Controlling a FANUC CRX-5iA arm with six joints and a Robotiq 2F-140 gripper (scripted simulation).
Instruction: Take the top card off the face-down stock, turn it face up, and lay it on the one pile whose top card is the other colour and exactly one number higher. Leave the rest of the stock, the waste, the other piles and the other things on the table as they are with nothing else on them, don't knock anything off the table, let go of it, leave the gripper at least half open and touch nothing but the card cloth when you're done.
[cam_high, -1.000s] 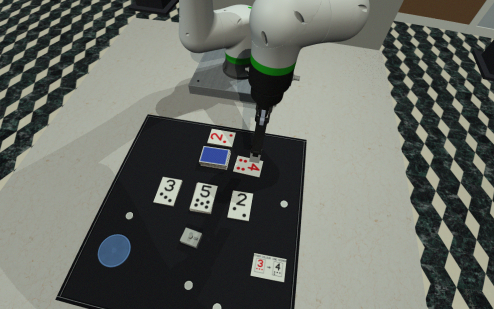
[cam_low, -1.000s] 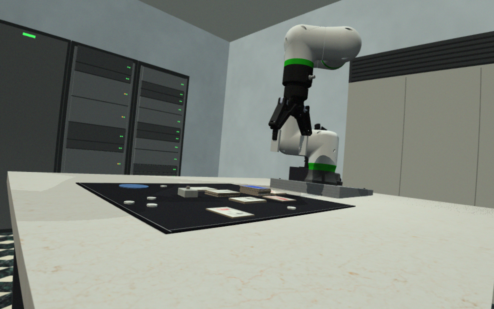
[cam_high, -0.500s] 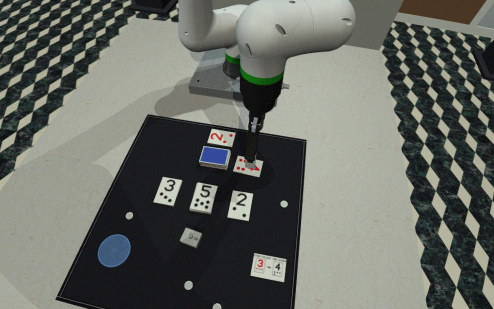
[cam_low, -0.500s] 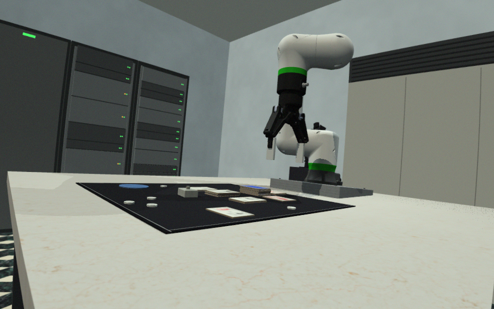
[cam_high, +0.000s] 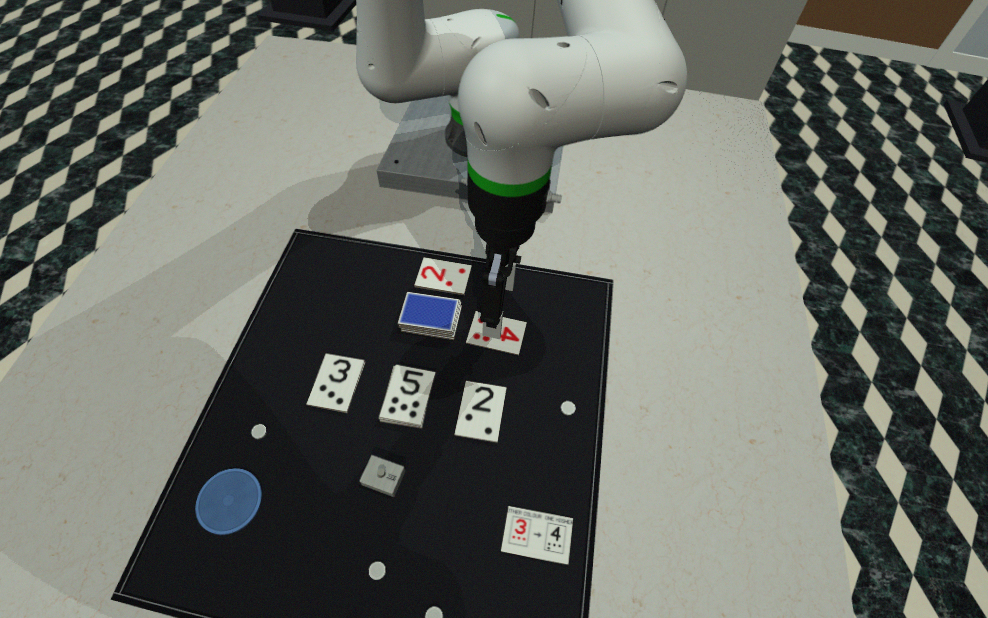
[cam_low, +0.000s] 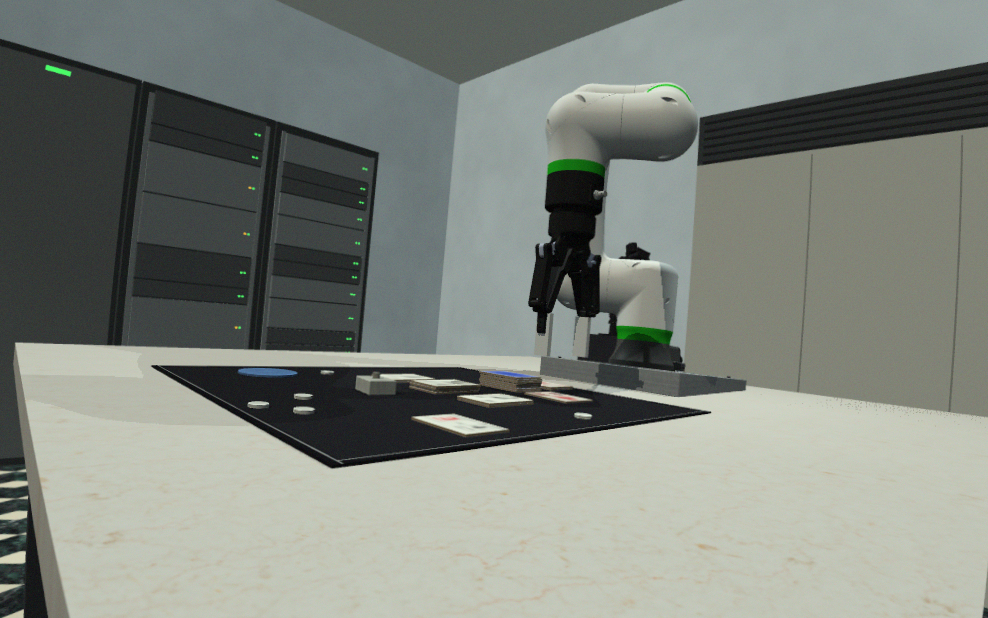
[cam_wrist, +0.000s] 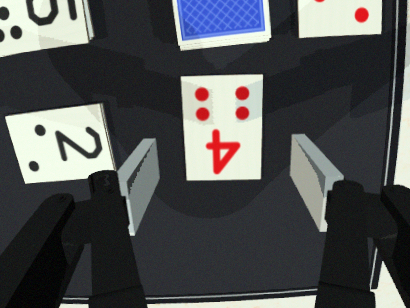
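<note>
A face-up red 4 card (cam_high: 504, 337) (cam_wrist: 222, 129) (cam_low: 557, 397) lies on the black card cloth (cam_high: 218, 408) (cam_low: 364, 437), to the right of the face-down blue stock (cam_high: 429, 311) (cam_low: 510, 375). A red 2 (cam_high: 440, 275) lies behind the stock. The three piles in front show a black 3 (cam_high: 336, 381), a black 5 (cam_high: 408, 395) (cam_wrist: 43, 5) and a black 2 (cam_high: 481, 411) (cam_wrist: 60, 144). My gripper (cam_high: 494, 320) (cam_low: 562, 317) (cam_wrist: 224, 156) points straight down over the red 4, well above it. It is about half open with nothing between the fingers.
A blue disc (cam_high: 228, 500), a small grey box (cam_high: 382, 475), a rule card (cam_high: 537, 534) and white chips (cam_high: 258, 430) (cam_high: 567, 408) (cam_high: 376, 570) lie on the cloth. The arm's grey base plate (cam_high: 415, 160) stands behind the cloth.
</note>
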